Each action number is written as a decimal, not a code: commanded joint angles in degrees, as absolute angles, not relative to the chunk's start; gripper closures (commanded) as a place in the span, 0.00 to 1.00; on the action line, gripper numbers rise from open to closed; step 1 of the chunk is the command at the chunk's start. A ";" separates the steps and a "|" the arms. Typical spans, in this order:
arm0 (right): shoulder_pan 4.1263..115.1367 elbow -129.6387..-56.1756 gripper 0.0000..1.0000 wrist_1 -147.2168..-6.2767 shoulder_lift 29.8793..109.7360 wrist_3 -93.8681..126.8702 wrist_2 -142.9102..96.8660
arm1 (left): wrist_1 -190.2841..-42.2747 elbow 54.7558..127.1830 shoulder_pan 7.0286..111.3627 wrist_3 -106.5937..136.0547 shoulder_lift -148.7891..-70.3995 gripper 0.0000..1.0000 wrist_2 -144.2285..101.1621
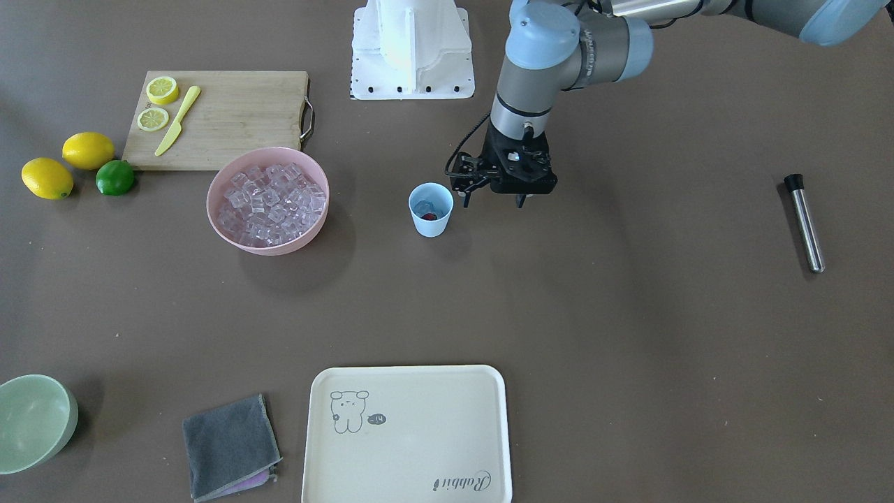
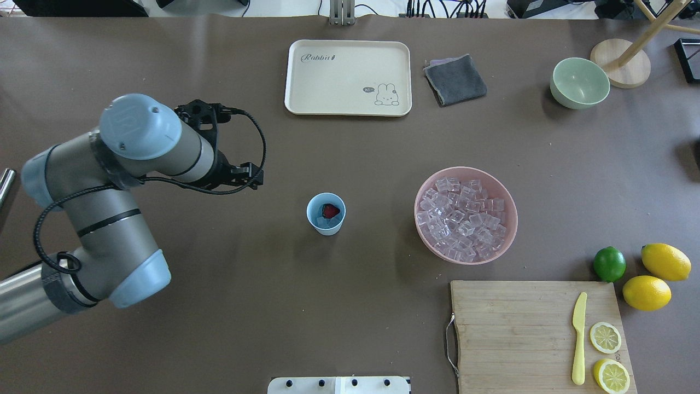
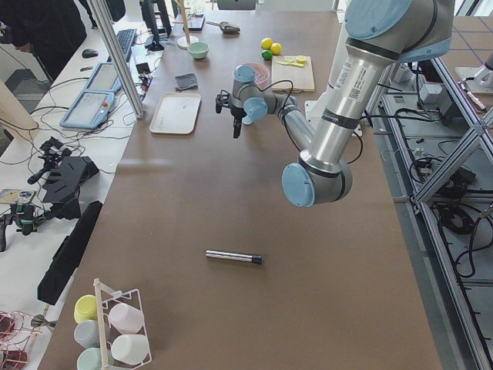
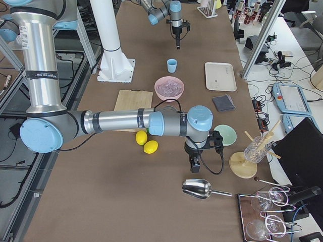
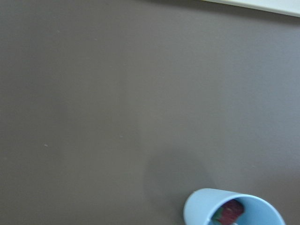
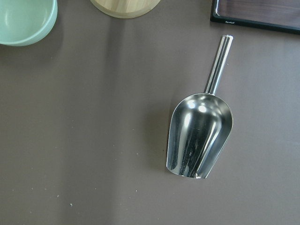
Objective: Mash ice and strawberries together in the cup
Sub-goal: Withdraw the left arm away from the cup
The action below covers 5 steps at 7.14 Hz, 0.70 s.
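The light-blue cup (image 1: 430,225) stands upright mid-table, also seen from overhead (image 2: 315,218). Inside it lies a red strawberry (image 2: 330,210) on a few pieces of ice (image 2: 322,221). My left gripper (image 1: 493,201) hangs open and empty just beside the cup, apart from it; its wrist view catches the cup (image 5: 201,211) at the bottom edge. More ice (image 1: 271,197) fills the pink bowl (image 1: 230,236). My right gripper (image 4: 194,164) hovers over a steel scoop (image 6: 199,136) at the table's right end; I cannot tell whether it is open or shut.
A steel muddler rod (image 1: 803,223) lies far on my left side. A cream tray (image 1: 408,433), grey cloth (image 1: 227,443) and pale green bowl (image 1: 31,419) sit along the far edge. A cutting board (image 1: 230,119) with lemon slices and a yellow knife, two lemons and a lime (image 1: 114,177) are near the pink bowl.
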<state>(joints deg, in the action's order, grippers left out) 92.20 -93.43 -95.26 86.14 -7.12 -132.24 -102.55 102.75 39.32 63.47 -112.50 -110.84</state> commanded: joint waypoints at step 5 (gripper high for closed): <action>92.20 -93.87 0.00 -95.19 86.75 -7.29 -132.19 | -138.62 76.54 62.47 33.33 -90.35 0.01 -122.86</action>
<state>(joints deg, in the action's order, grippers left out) 92.20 -93.70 -95.19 86.48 -7.23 -132.19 -128.95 85.50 59.60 37.41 -91.56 -121.04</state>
